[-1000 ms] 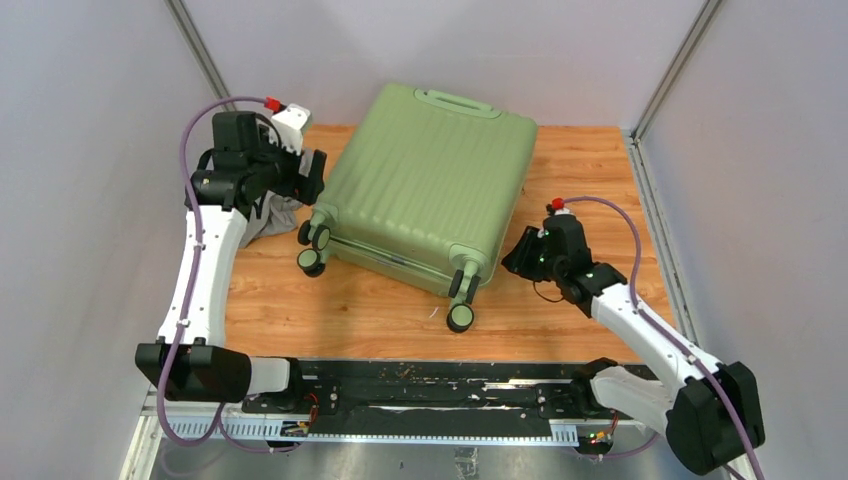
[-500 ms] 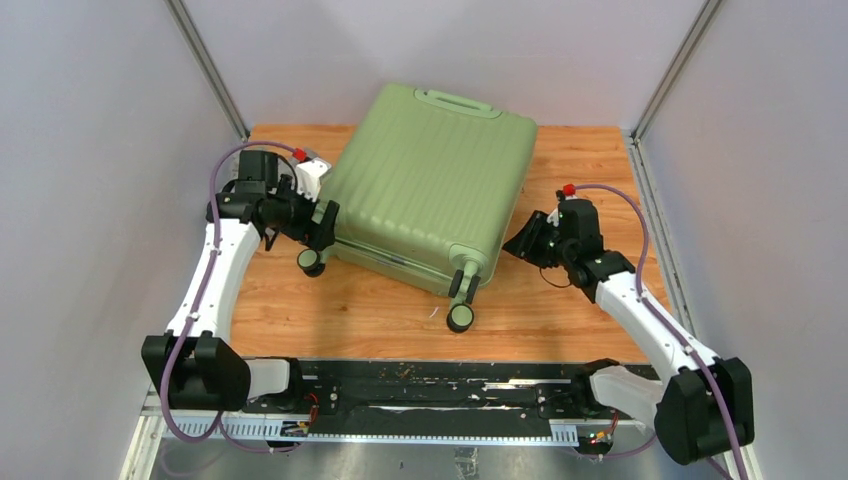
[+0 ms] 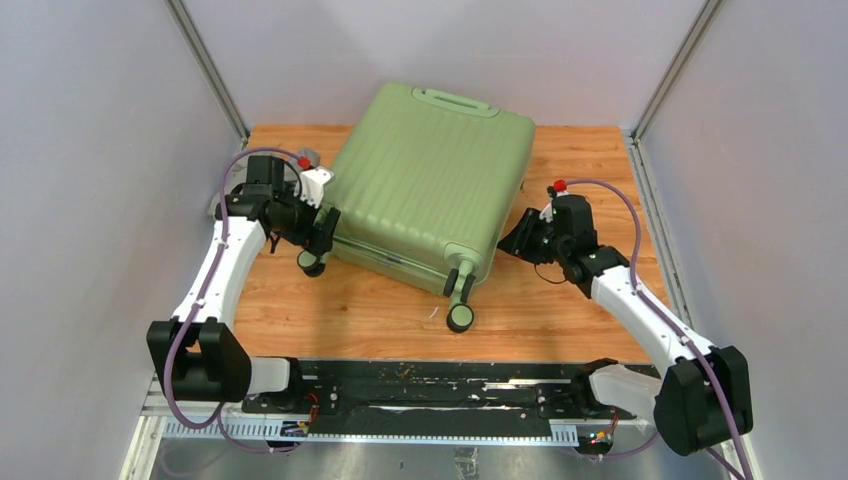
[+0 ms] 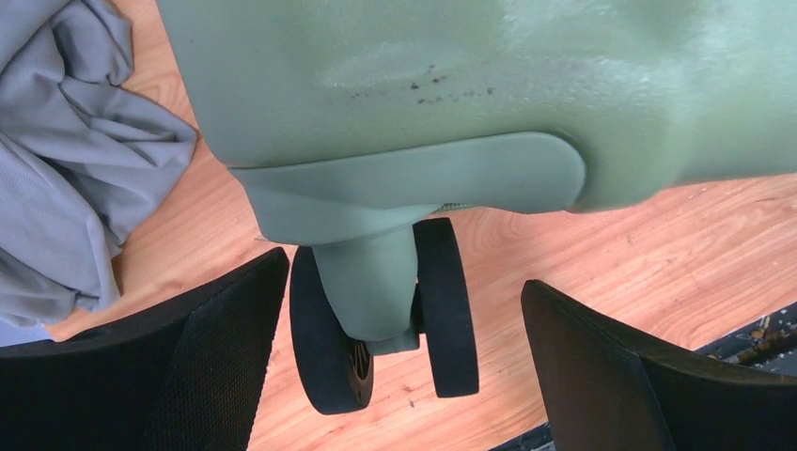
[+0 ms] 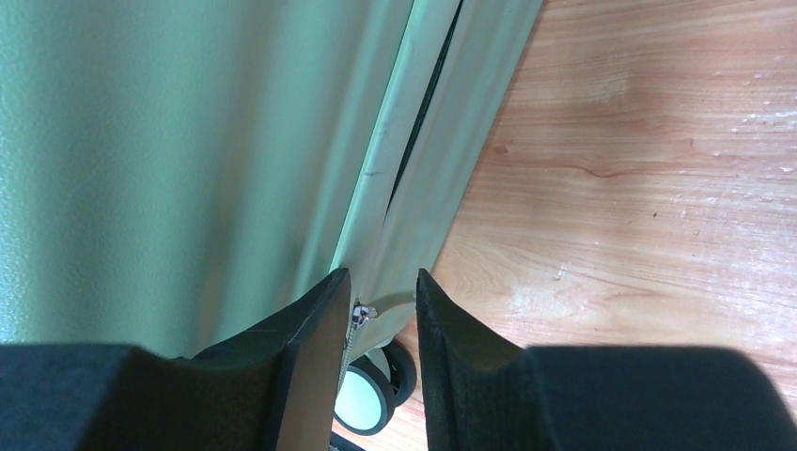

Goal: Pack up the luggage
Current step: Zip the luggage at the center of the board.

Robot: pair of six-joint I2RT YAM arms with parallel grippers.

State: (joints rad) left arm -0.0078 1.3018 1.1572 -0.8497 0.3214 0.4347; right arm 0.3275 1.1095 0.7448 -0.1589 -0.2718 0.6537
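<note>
The luggage [image 3: 425, 180], a light-green ribbed hard-shell suitcase, lies flat and closed on the wooden table, wheels toward me. My left gripper [image 3: 325, 232] is at its near-left corner. In the left wrist view the left gripper [image 4: 402, 287] is open, and a black double wheel [image 4: 381, 315] sits between the fingers, touching neither. My right gripper [image 3: 512, 240] is against the suitcase's right side. In the right wrist view the right gripper [image 5: 381, 282] is narrowly open over the side seam, with the zipper pull [image 5: 362, 312] by the left finger. The lining and straps are hidden.
A crumpled grey cloth [image 4: 66, 150] lies on the table left of the suitcase corner. Another wheel [image 3: 460, 317] sticks out at the near-right corner. Grey walls enclose the table [image 3: 590, 160] on three sides. The black base rail [image 3: 420, 395] runs along the near edge.
My left arm has come down and in from beside the cloth to the near-left wheel. My right gripper has moved slightly away from me along the suitcase's right side.
</note>
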